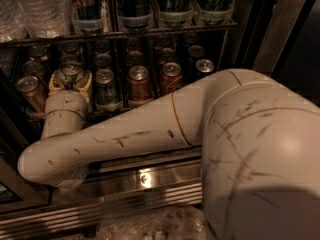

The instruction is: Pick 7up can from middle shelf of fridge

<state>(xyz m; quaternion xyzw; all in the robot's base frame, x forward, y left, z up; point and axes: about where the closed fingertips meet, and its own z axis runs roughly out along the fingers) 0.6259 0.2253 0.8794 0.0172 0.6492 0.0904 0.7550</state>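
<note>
The 7up can [70, 69], silver-topped and pale, is in the front row of the middle shelf [116, 108] of the fridge [150, 176], left of centre. My gripper [70, 80] reaches in from below at the end of my cream arm [125, 134]. Its cream fingers [53, 84] sit tight on both sides of the can, and the wrist hides the can's lower body. The can is held upright just off the rack.
A gold-brown can [29, 88] stands left of the gripper and a darker green can [105, 86] right of it, then red-brown cans [139, 82]. The upper rack [150, 33] with tall bottles and cans hangs just above. A ribbed steel grille [100, 209] runs along the base.
</note>
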